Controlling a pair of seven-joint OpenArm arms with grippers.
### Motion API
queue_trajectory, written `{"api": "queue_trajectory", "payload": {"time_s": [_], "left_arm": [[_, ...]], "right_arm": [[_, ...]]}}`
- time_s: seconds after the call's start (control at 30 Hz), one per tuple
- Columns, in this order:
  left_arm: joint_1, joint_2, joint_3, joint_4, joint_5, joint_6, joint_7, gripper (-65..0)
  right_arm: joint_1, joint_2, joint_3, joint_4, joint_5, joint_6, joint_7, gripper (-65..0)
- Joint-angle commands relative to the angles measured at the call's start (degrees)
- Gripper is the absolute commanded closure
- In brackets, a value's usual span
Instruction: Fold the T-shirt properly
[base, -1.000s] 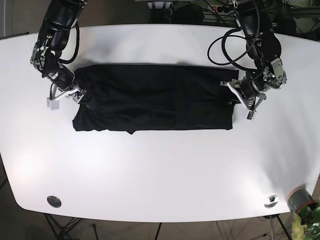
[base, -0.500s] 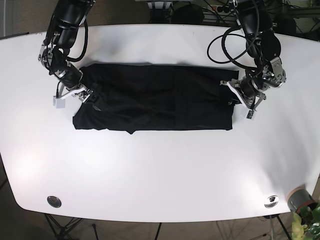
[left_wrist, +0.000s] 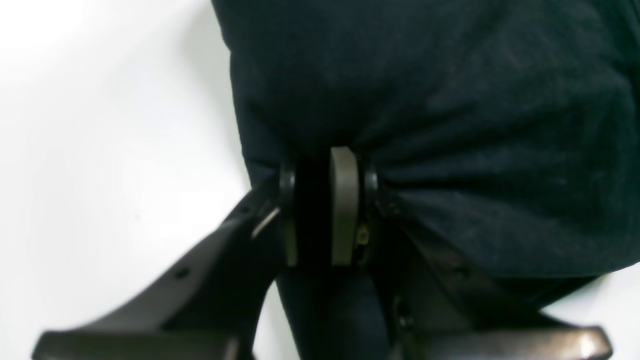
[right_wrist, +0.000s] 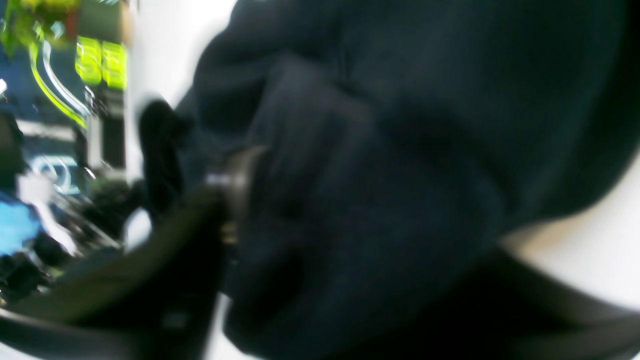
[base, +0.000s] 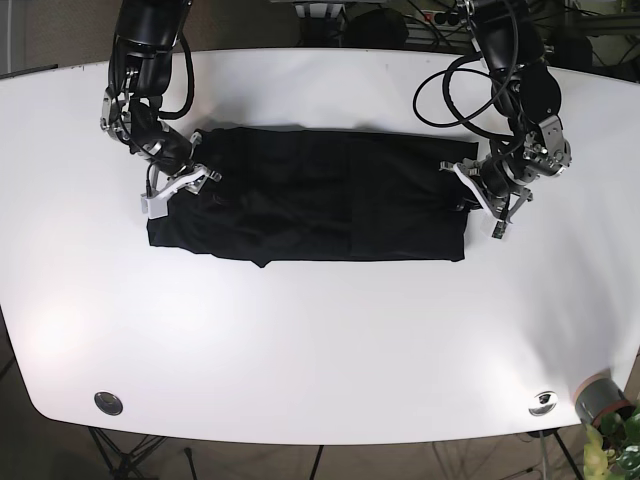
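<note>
Gripping the black T-shirt, soft matte knit, my left gripper pinches its right edge into puckers; only the wrist view shows that. My right gripper sits at the left end; its blurred wrist view leaves the jaws unreadable. Shirt lies on the glossy white table.

White table, potted plant at corner.

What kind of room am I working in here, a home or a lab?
Most likely a lab or robotics workspace: a bare white table on tripod-style legs, two arms with loose cables mounted at its far edge, and only a black T-shirt laid out.
</note>
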Motion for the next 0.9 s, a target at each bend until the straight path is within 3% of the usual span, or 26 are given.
{"api": "queue_trajectory", "payload": {"time_s": [0.0, 0.13, 0.4, 0.63, 0.8, 0.87], "left_arm": [[-0.52, -0.35, 0.02, 0.59, 1.11, -0.03, 0.73, -6.9], [-0.35, -0.35, 0.02, 0.59, 1.11, -0.03, 0.73, -6.9], [0.36, -0.44, 2.04, 0.59, 1.11, -0.03, 0.82, -6.9], [0.36, -0.35, 4.76, 1.03, 1.11, -0.03, 0.82, -6.9], [0.00, -0.18, 6.35, 1.03, 0.76, -0.03, 0.82, -6.9], [0.00, -0.18, 7.93, 1.03, 0.76, -0.03, 0.82, -6.9]], "right_arm": [[0.65, 1.89, -1.60, 0.77, 0.80, -0.24, 1.77, -11.7], [0.47, 3.29, -3.00, 3.59, 0.80, -0.77, 1.86, -2.1], [-1.46, 6.37, -6.96, 14.66, 0.80, -7.27, 1.86, -2.4], [-1.37, 8.04, -13.29, 23.28, 0.01, -9.38, 1.86, -2.4], [-1.02, 7.43, -20.94, 32.33, -9.93, -11.67, 1.86, -2.4], [-0.93, 5.93, -24.46, 34.62, -13.71, -12.29, 1.69, -2.4]]}}
